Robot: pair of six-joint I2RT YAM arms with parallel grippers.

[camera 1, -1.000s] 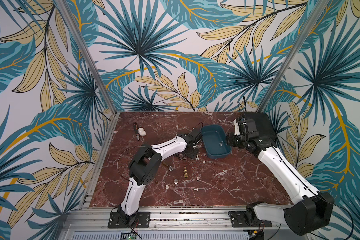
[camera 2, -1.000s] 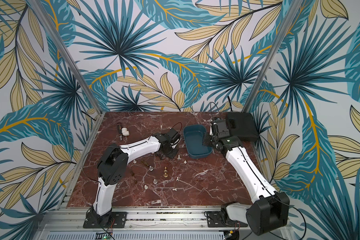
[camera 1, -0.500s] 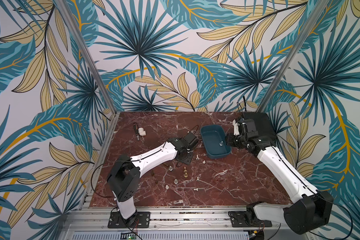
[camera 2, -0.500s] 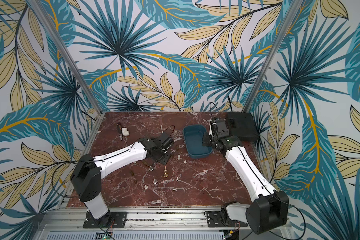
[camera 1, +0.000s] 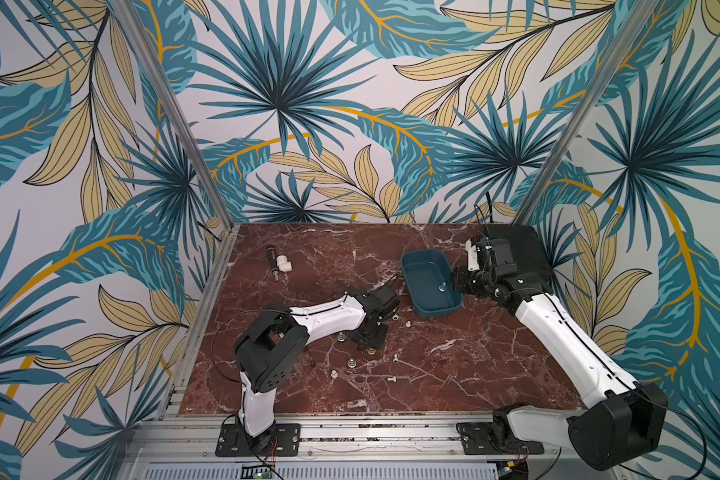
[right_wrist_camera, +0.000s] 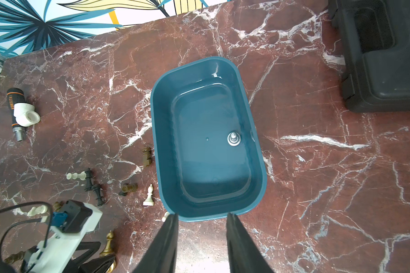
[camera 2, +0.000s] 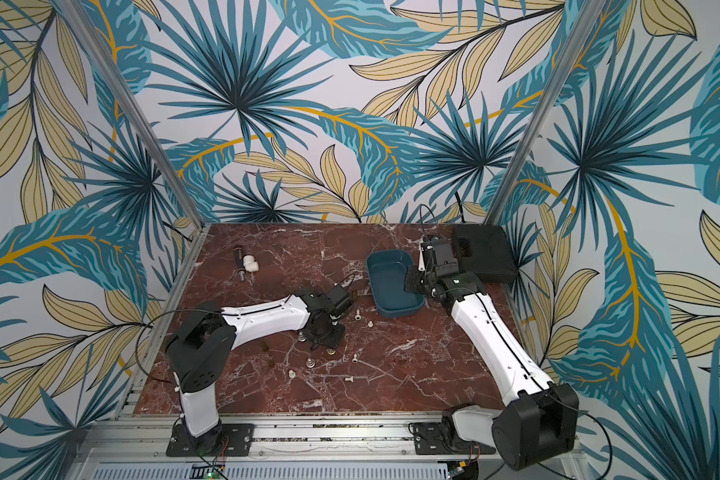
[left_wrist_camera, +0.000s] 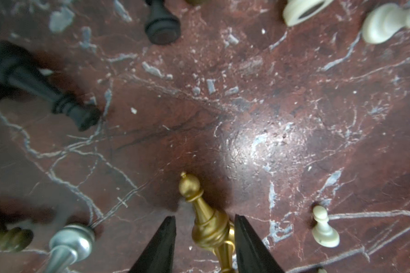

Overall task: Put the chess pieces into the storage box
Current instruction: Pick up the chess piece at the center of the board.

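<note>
The teal storage box (camera 1: pixel 437 312) (camera 2: pixel 398 309) (right_wrist_camera: pixel 166 141) stands at the back right and holds one silver chess piece (right_wrist_camera: pixel 233 138) (camera 1: pixel 443 286). Several other chess pieces lie scattered left of and in front of it. My left gripper (left_wrist_camera: pixel 205 217) (camera 1: pixel 368 338) (camera 2: pixel 327 336) is low over the table and open. An upright gold piece (left_wrist_camera: pixel 207 227) (right_wrist_camera: pixel 108 243) stands between its fingers, close against one, with a gap to the other. My right gripper (right_wrist_camera: pixel 202 214) (camera 1: pixel 460 284) hangs open and empty above the box's rim.
Around the left gripper lie a white pawn (left_wrist_camera: pixel 323 228), a silver piece (left_wrist_camera: pixel 71 243) and black pieces (left_wrist_camera: pixel 74 111). A white bishop (right_wrist_camera: pixel 149 196) lies beside the box. A black case (camera 1: pixel 520 253) fills the back right corner. A white pipe elbow (camera 1: pixel 284 264) and a black-and-orange tool (right_wrist_camera: pixel 14 101) lie at the back left.
My left arm drew back from beside the box toward the table's middle and came down over the gold piece, its jaws opening a little wider. The right arm barely moved.
</note>
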